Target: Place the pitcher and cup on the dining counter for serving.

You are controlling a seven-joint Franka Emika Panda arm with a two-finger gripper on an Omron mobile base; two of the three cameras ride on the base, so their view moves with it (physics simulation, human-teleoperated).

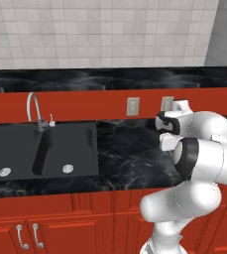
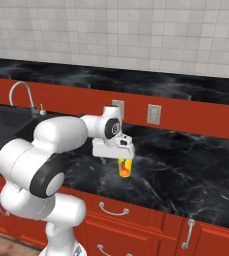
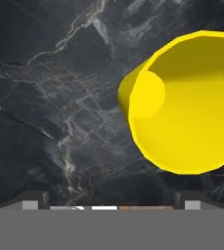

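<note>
we see the tool (image 2: 117,159) hanging just above the yellow cup (image 2: 124,167), its jaws spread wide and gripping nothing. the cup stands upright on the black marbled surface (image 2: 186,170), near its front edge, right of the sink (image 1: 40,149) and below the wall outlets (image 2: 153,114). in the hand view we look down into the cup's open mouth (image 3: 187,105), off to the right of centre.

Cup (image 2: 125,167) standing on lower counter (image 2: 196,170) near its front edge, gripper (image 2: 115,159) directly above cup, sink (image 1: 40,149) set in counter to left, faucet (image 1: 34,110) behind sink, two wall outlets (image 2: 153,114) behind cup, dining counter (image 1: 110,79) raised behind.
</note>
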